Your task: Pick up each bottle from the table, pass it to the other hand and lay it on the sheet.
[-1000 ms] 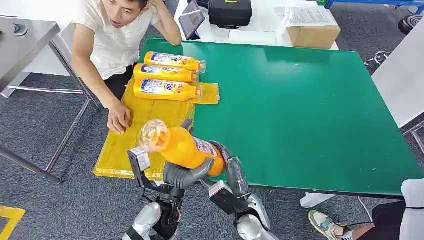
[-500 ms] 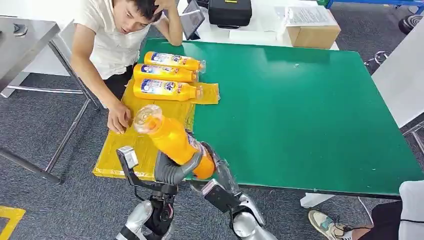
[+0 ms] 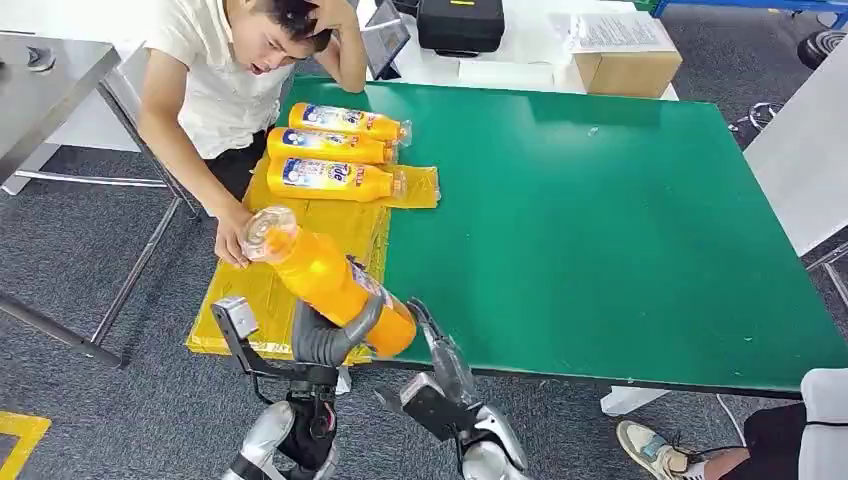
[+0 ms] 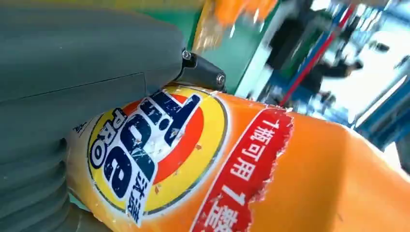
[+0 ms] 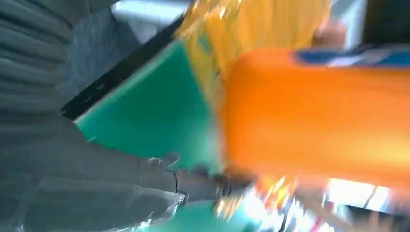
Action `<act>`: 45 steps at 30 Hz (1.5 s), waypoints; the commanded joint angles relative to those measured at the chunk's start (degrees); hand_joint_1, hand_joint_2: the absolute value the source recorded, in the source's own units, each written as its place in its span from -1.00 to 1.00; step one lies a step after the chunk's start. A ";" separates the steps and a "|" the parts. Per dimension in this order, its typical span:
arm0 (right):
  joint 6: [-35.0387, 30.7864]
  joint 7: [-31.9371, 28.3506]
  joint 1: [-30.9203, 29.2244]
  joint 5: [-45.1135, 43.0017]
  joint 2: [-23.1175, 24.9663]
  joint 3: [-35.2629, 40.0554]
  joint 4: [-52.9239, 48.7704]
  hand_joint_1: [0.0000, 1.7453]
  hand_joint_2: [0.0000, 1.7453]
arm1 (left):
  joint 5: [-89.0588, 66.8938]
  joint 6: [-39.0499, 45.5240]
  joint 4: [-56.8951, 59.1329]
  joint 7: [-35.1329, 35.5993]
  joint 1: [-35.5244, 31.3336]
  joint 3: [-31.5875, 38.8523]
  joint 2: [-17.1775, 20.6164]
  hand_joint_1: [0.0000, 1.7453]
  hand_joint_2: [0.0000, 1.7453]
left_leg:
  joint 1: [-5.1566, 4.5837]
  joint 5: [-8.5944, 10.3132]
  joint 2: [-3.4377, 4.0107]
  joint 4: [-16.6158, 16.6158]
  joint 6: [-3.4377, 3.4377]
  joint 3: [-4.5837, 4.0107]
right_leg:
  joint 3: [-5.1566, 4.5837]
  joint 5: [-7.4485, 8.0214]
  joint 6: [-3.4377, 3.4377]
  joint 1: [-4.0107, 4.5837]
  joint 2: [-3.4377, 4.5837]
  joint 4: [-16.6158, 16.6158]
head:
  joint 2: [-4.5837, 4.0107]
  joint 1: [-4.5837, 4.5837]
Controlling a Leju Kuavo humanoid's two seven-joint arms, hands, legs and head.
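The orange plastic detergent bottle (image 3: 330, 280), tilted over the near part of the yellow sheet (image 3: 300, 235), is gripped by the left hand (image 3: 325, 340). The right hand (image 3: 432, 335) is beside its base (open or not, I cannot tell). It may strike the person's hand (image 3: 232, 232) nearby.

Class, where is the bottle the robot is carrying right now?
In the head view, the held bottle is gripped by the left hand, above the near edge of the yellow sheet, cap toward the person's hand.
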 commanded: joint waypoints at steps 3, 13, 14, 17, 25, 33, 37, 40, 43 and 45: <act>-11.30 -5.68 10.92 4.87 7.30 -38.71 -28.06 -1.00 -1.00 | -60.79 23.40 17.59 0.20 -10.12 12.27 5.41 1.00 1.00 | 0.03 0.00 -0.23 -0.01 -0.16 0.13 | 0.09 -0.12 -0.16 0.02 -0.21 0.10 | 0.00 0.02; -11.30 -5.68 9.78 2.20 6.60 -42.27 -32.18 -1.00 -1.00 | -96.71 14.53 31.15 18.20 -17.87 6.02 7.89 1.00 1.00 | -0.05 0.12 -0.35 -0.05 -0.10 0.14 | 0.17 -0.03 -0.11 -0.07 -0.38 -0.02 | 0.00 0.04; -11.30 -5.68 9.44 1.23 6.20 -41.38 -31.24 -1.00 -1.00 | -97.14 11.23 33.11 18.86 -19.24 5.38 7.83 1.00 1.00 | -0.01 0.08 -0.34 -0.05 -0.13 0.26 | 0.29 -0.08 -0.16 -0.03 -0.35 -0.01 | 0.00 0.04; -11.30 -5.68 9.24 0.99 5.91 -40.80 -30.41 -1.00 -1.00 | -96.65 9.42 34.36 18.81 -19.95 5.42 7.66 1.00 1.00 | -0.01 0.08 -0.20 -0.05 -0.10 0.22 | 0.23 -0.02 -0.12 -0.02 -0.22 -0.03 | 0.00 0.02; -11.30 -5.68 6.91 -6.54 2.93 -35.08 -22.63 -1.00 -1.00 | -90.53 -1.84 46.52 16.42 -26.89 8.07 6.93 -0.34 1.00 | 0.06 0.10 -0.06 -0.02 -0.08 0.16 | 0.19 0.05 -0.09 0.04 -0.09 -0.06 | 0.00 0.04; -11.27 -5.68 6.40 -9.49 1.91 -34.53 -20.37 -1.00 -1.00 | -87.28 -4.73 48.90 16.30 -27.58 9.80 6.82 -1.00 1.00 | 0.04 0.10 -0.04 -0.02 -0.06 0.13 | 0.16 0.05 -0.07 0.02 -0.05 -0.04 | 0.00 0.04; -11.30 -5.68 5.55 -9.98 1.39 -35.03 -19.06 -1.00 -1.00 | -83.00 -9.13 51.28 16.35 -27.91 11.71 6.83 -1.00 1.00 | 0.08 0.02 -0.04 -0.10 -0.19 0.50 | 0.52 -0.03 -0.19 0.05 0.00 -0.10 | 0.00 0.02; -11.30 -5.68 5.05 -9.59 1.19 -35.36 -18.49 -1.00 -1.00 | -79.35 -13.62 52.56 15.61 -28.28 12.84 6.70 -1.00 1.00 | 0.03 0.10 -0.03 -0.09 -0.13 0.34 | 0.35 0.05 -0.12 0.01 0.02 -0.08 | 0.00 0.04; -11.30 -5.68 5.05 -9.59 1.19 -35.36 -18.49 -1.00 -1.00 | -79.35 -13.62 52.56 15.61 -28.28 12.84 6.70 -1.00 1.00 | 0.02 0.13 -0.04 -0.12 -0.14 0.52 | 0.53 0.07 -0.14 0.00 0.01 -0.10 | 0.00 0.02; -11.30 -5.68 4.19 -9.42 0.69 -34.41 -17.28 -1.00 -1.00 | -73.26 -22.88 52.74 12.85 -27.90 14.50 7.34 -1.00 1.00 | 0.01 0.14 -0.04 -0.14 -0.17 0.69 | 0.69 0.08 -0.15 -0.01 0.02 -0.10 | 0.00 0.04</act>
